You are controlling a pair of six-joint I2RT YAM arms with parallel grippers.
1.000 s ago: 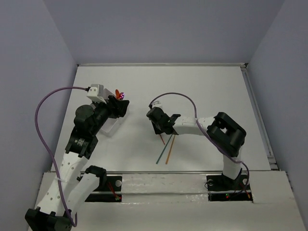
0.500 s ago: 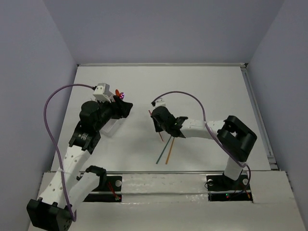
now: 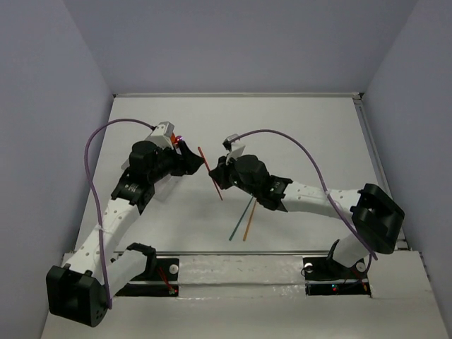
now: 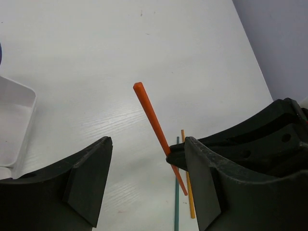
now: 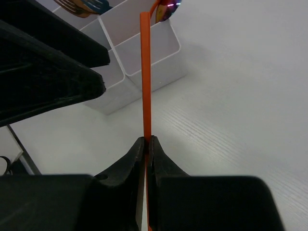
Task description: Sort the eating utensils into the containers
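The red stick (image 5: pixel 145 72), judged light and stiff, is pinched low by the right tool (image 5: pixel 147 141); its free shaft suits the spread left tool (image 4: pixel 147 147)

Bright, even light on the white table (image 3: pixel 296 134) — shadows faint, soft; right-wrist foreground slightly blurred.

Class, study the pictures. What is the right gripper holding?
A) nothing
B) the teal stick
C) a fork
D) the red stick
D: the right gripper is pinched shut on the red stick, which stands up between its fingers, while the teal stick lies loose on the table.
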